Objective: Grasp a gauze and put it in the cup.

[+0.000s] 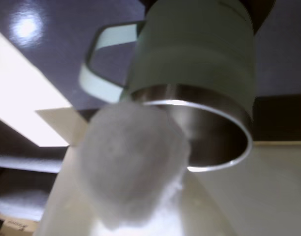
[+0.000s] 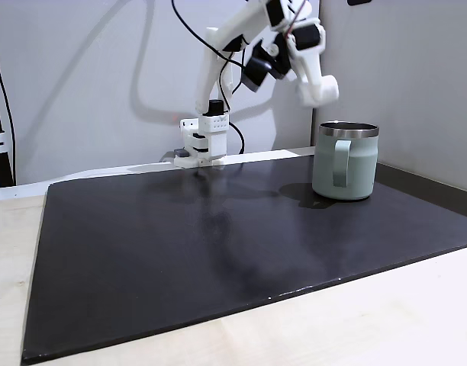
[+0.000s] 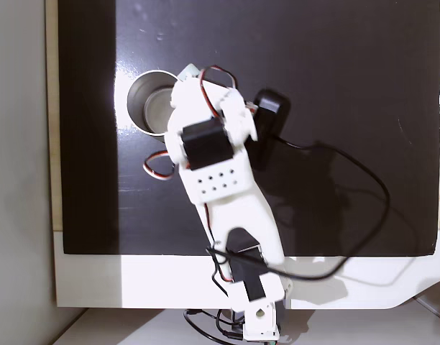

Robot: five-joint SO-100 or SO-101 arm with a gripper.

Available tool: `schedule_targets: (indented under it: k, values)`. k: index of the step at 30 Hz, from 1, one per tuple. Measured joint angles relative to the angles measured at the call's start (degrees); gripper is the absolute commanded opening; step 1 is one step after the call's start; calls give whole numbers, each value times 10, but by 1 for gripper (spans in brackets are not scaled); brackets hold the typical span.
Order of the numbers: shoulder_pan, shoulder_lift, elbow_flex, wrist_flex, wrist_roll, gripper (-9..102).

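Note:
In the wrist view the gauze (image 1: 131, 167), a fuzzy white roll, sits close to the lens between my gripper's pale fingers (image 1: 54, 201), just in front of the cup's steel rim. The cup (image 1: 199, 59) is a sage-green mug with a loop handle (image 1: 99, 59) and stands upright on the black mat. A fixed view from the side shows my gripper (image 2: 323, 93) hanging above and slightly left of the cup (image 2: 344, 164), shut on the gauze. From above, in a fixed view, my arm covers part of the cup's rim (image 3: 134, 100).
A black mat (image 2: 180, 252) covers most of the pale wooden table (image 2: 371, 328). The arm's base (image 2: 203, 141) stands at the mat's far edge. Black cables (image 3: 349, 201) loop over the mat beside the arm.

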Motion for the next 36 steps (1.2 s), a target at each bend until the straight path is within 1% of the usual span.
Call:
schedule_targets:
  k: [5, 13, 25, 26, 27, 30, 32, 33, 36]
  values:
    - [-40, -49, -47, -4, -7, 0]
    - [-80, -122, -122, -8, -21, 0]
    - [-110, -152, -136, -11, -23, 1]
    - [-110, -152, -136, -11, -23, 3]
    - [-110, -152, -136, -11, -23, 7]
    - [-105, -152, -136, -11, -26, 23]
    - [-105, -152, -136, -11, -36, 31]
    - [-106, -152, -136, -11, -40, 33]
    - [-115, -152, -136, -11, -45, 36]
